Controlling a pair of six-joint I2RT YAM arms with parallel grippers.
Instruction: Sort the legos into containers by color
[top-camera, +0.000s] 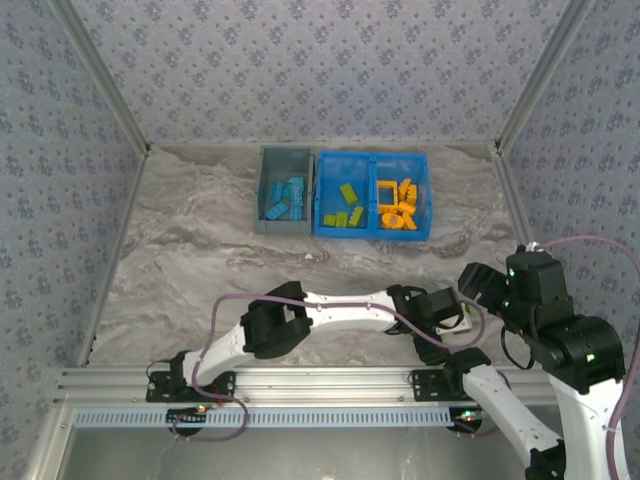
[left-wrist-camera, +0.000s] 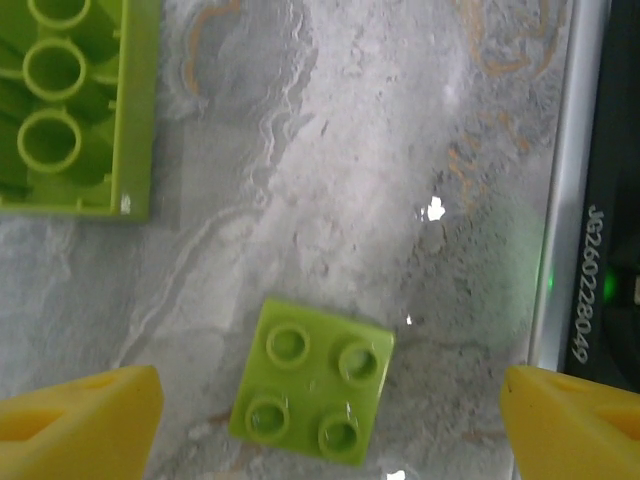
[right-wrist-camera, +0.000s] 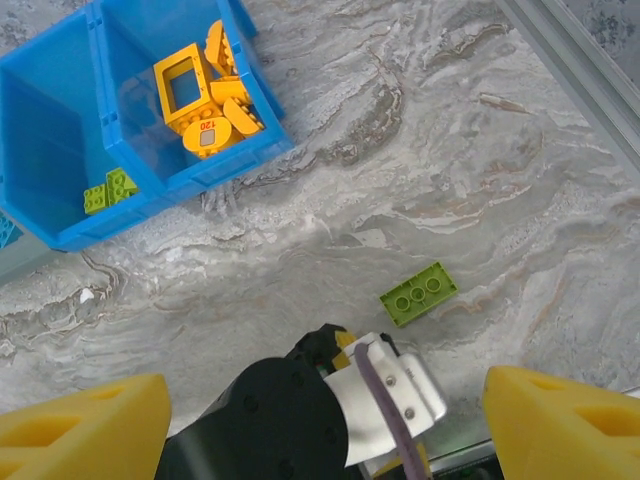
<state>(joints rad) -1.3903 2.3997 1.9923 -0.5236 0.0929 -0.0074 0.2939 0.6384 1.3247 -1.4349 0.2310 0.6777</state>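
Nearly complete, judging by the bins. Blue legos (top-camera: 285, 198) in grey bin (top-camera: 263, 205) at 12 o'clock of top view. Green in left compartment of blue bin (top-camera: 372, 232), orange in right compartment.

Left to sort: two green bricks on table, close to right arm's base.
- Small brick (left-wrist-camera: 312, 382): at 6 o'clock of left wrist view, between jaws of left gripper (left-wrist-camera: 325, 430), untouched.
- Long brick (left-wrist-camera: 70, 100): at 10 o'clock, studs down.

Left gripper spread wide, empty. Right gripper (right-wrist-camera: 325, 430) likewise spread wide, empty, raised above table.

Grey marbled table (top-camera: 190, 270), flat. Patterned walls (top-camera: 320, 70) on three sides. Metal rail (top-camera: 300, 383) along near edge.
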